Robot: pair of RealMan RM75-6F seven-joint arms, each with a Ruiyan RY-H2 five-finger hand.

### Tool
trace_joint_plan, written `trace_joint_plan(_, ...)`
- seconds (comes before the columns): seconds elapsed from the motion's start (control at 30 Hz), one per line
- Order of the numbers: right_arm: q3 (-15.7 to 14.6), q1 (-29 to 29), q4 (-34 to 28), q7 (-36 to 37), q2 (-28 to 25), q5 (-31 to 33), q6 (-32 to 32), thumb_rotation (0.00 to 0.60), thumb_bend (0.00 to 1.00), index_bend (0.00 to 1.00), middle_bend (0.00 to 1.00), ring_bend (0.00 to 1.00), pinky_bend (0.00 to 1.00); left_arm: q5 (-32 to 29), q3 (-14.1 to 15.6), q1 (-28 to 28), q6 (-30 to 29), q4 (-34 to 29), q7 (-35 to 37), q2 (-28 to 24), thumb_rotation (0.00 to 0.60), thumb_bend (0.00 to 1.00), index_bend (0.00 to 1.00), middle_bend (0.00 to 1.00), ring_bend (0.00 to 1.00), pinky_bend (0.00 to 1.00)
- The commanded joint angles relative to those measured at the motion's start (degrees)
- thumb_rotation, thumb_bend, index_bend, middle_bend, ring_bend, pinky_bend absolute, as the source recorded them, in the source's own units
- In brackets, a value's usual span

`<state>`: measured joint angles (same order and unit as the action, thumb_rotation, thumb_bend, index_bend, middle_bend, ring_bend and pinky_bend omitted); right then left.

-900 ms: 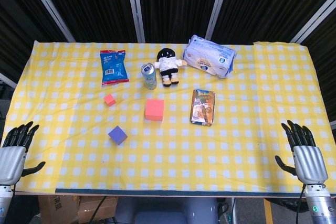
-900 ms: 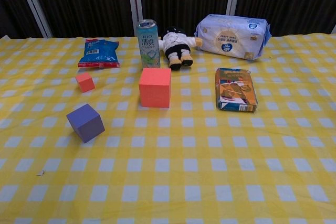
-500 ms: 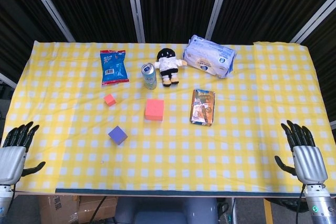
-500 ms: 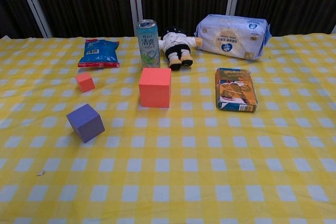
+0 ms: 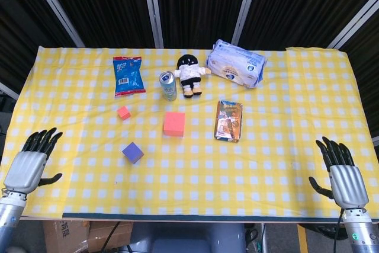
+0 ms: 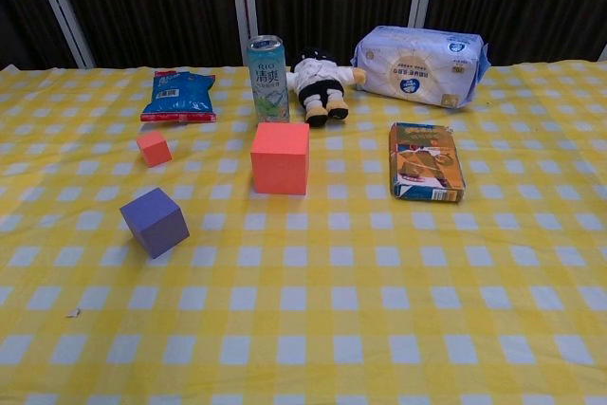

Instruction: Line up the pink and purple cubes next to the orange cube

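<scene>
The small orange cube (image 5: pixel 123 112) (image 6: pixel 153 148) sits left of centre on the yellow checked cloth. The larger pink cube (image 5: pixel 174 124) (image 6: pixel 280 157) stands to its right, apart from it. Nearer the front edge lies the purple cube (image 5: pixel 132 152) (image 6: pixel 155 222), turned at an angle, touching neither of the others. My left hand (image 5: pixel 28 167) hovers at the near left corner, fingers spread, holding nothing. My right hand (image 5: pixel 343 177) is at the near right edge, also spread and empty. Neither hand shows in the chest view.
Along the back stand a blue snack bag (image 5: pixel 128 76), a drink can (image 5: pixel 168 85), a small doll (image 5: pixel 189 74) and a tissue pack (image 5: pixel 236 70). A flat printed box (image 5: pixel 228 121) lies right of the pink cube. The table's front edge (image 5: pixel 177 216) runs between the hands.
My left hand has shifted slightly right, over the cloth's near left corner. The right hand and the cubes have stayed put.
</scene>
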<state>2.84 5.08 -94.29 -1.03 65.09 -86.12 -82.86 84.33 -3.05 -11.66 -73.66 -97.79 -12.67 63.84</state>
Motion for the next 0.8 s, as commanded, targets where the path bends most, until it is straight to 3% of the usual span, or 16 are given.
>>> trace_joint_plan(0.03, -0.02, 0.07, -0.04, 0.11, 0.0, -0.02, 0.13, 0.6, 0.34, 0.0, 0.0, 0.0, 0.0, -1.64, -2.71, -5.87, 6.8, 0.04, -3.1, -0.22, 0.6, 0.18, 0.04, 0.0, 0.0, 0.0)
trace_joint_plan(0.37, 0.37, 0.45, -0.63, 1.28, -0.49, 1.13, 1.2, 0.6, 0.34, 0.0, 0.0, 0.0, 0.0, -7.53, -5.26, -17.68, 22.16, 2.9, -9.21, 3.97, 0.6, 0.18, 0.16, 0.0, 0.0, 0.0)
trace_joint_plan(0.8, 0.65, 0.75, -0.82, 2.72, -0.8, 1.69, 1.82, 0.6, 0.34, 0.0, 0.0, 0.0, 0.0, -14.08, -4.39, -23.98, 27.49, 6.89, -15.64, 11.39, 0.6, 0.2, 0.21, 0.0, 0.0, 0.0)
